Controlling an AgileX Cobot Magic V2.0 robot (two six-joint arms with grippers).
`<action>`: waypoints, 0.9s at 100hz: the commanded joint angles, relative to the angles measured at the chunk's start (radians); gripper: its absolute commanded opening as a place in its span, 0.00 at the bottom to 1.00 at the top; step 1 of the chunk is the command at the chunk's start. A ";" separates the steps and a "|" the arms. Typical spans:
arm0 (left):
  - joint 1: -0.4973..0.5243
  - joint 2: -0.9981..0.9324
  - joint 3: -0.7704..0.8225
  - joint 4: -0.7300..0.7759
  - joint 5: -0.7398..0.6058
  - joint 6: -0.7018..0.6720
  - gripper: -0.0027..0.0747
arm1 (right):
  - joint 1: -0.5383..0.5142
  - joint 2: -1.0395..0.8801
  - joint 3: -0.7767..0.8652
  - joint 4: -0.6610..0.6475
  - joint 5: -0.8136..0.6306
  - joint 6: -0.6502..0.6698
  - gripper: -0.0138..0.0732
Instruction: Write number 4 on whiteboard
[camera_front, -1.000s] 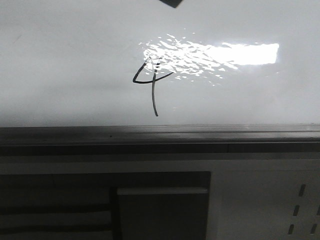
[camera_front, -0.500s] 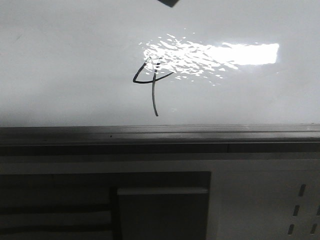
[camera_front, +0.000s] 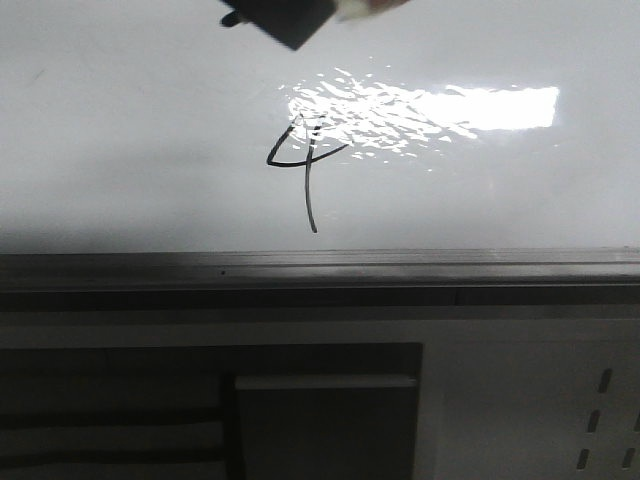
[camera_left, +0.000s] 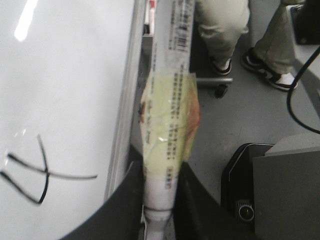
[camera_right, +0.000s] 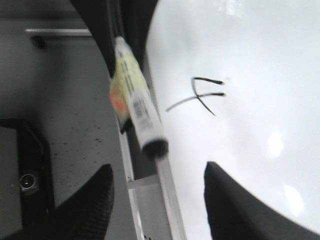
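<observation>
The number 4 (camera_front: 305, 170) is drawn in thin black line on the whiteboard (camera_front: 130, 120), just left of the bright reflection. It also shows in the left wrist view (camera_left: 35, 170) and the right wrist view (camera_right: 202, 95). My left gripper (camera_left: 159, 172) is shut on a white marker (camera_left: 167, 100) wrapped in yellowish tape, held off the board beside its edge. The marker shows in the right wrist view (camera_right: 137, 110) with its black tip clear of the board. My right gripper (camera_right: 159, 170) is open and empty. A dark gripper part (camera_front: 285, 20) pokes in at the front view's top edge.
A grey metal ledge (camera_front: 320, 265) runs under the board. Below it are a white panel with slots (camera_front: 600, 400) and a dark recess (camera_front: 150, 400). A person's legs (camera_left: 225, 30), a black cable (camera_left: 295, 100) and a dark box (camera_left: 280, 190) are on the floor.
The dark gripper part at the top edge of the front view has come further down and left into view. The 4 is unchanged.
</observation>
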 joint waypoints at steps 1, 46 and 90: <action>0.042 -0.034 -0.032 0.057 -0.028 -0.140 0.01 | -0.029 -0.073 -0.045 -0.056 -0.051 0.113 0.58; 0.432 -0.332 0.277 0.142 -0.233 -0.559 0.01 | -0.063 -0.174 -0.032 -0.101 -0.030 0.230 0.58; 0.540 -0.360 0.606 -0.053 -0.817 -0.570 0.01 | -0.063 -0.174 0.024 -0.101 -0.028 0.239 0.58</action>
